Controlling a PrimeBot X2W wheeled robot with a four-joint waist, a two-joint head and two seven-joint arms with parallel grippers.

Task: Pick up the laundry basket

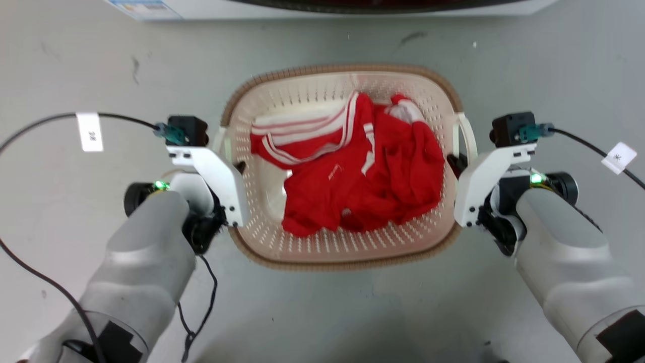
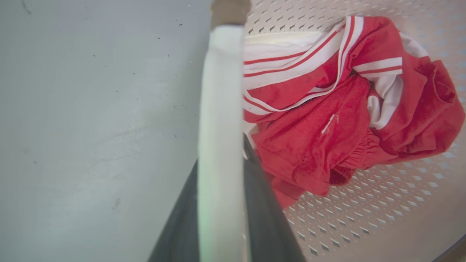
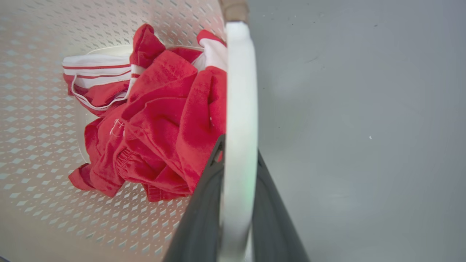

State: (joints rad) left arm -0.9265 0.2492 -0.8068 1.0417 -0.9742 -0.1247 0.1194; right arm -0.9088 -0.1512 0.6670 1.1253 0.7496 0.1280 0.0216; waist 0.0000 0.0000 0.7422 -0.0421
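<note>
The laundry basket [image 1: 342, 68] is a cream perforated tub with a brown braided rim, seen from above in the middle of the head view, and it holds red and white clothes [image 1: 363, 176]. My left gripper [image 1: 237, 169] is at its left side. In the left wrist view its two dark fingers [image 2: 262, 203] press on both sides of the white loop handle [image 2: 220, 109]. My right gripper [image 1: 456, 164] is at the basket's right side, its fingers [image 3: 196, 218] closed likewise on the right white handle [image 3: 238, 91]. I cannot tell whether the basket rests on the floor.
A white washer's lower front [image 1: 352, 7] runs along the top edge, a short way beyond the basket. Grey floor [image 1: 75, 65] surrounds the basket on all sides. Black cables [image 1: 30, 272] trail from both wrists, one looping over the floor at the left.
</note>
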